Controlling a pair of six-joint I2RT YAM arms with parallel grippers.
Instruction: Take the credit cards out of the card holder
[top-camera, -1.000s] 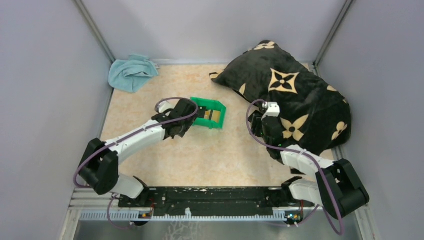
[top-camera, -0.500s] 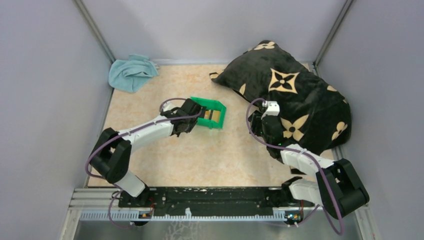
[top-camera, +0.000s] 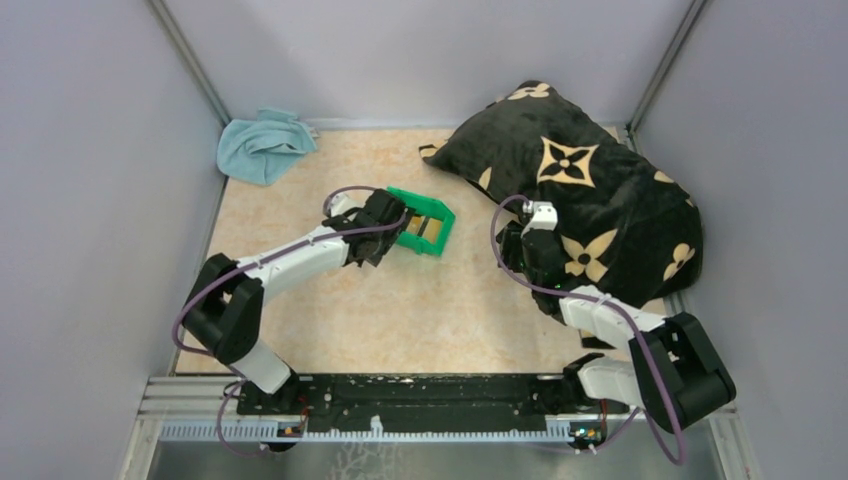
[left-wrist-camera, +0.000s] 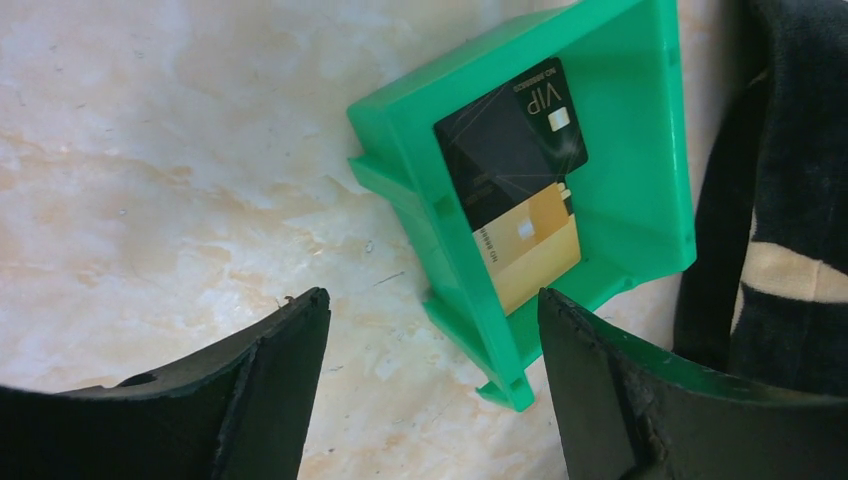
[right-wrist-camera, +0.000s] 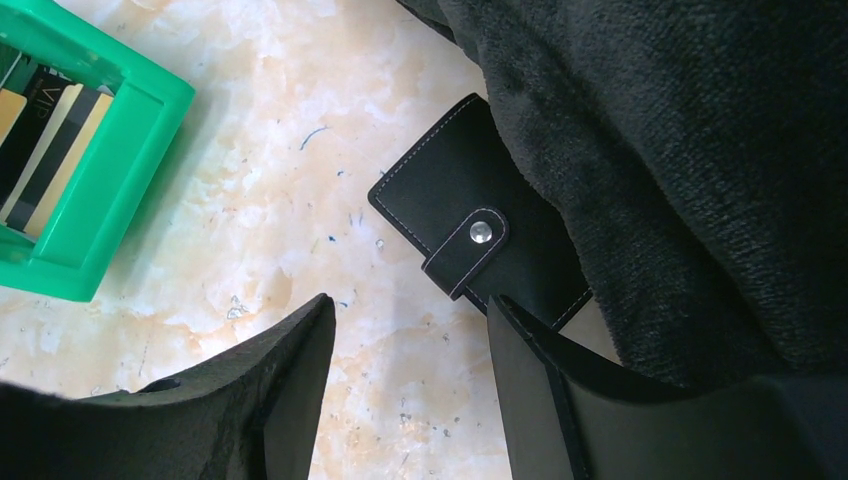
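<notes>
- Green plastic marks where your credit cards (left-wrist-camera: 515, 190) lie: they rest flat inside the green bin (left-wrist-camera: 640, 120), at about 12 o'clock from the middle of the table (top-camera: 400, 310).
- Look through the left wrist camera and you can read "VIP" in pale letters on the dark card (left-wrist-camera: 505, 140), beside a small pale chip. The line of small print along its edge is too fine to read.
- Under its 6 o'clock end you see the gold card (left-wrist-camera: 535, 255), meeting or overlapping the dark one. It also carries a short line of print that you cannot make out.
- Your left gripper (left-wrist-camera: 430, 310) hangs above the near corner of the bin with its fingers spread apart and nothing between them.
- Your card holder (right-wrist-camera: 480, 240) lies closed on the table, black with pale stitching and a strap fastened by a metal snap (right-wrist-camera: 481, 232). Its 3 o'clock side is tucked under the black pillow (top-camera: 580, 170) with tan flower motifs.
- Your right gripper (right-wrist-camera: 410, 310) hovers over it, fingers wide and gripping nothing; the holder sits at about 1 o'clock from the gap.
- You will find a crumpled light blue cloth (top-camera: 262, 143) at the table's 10 o'clock corner.
</notes>
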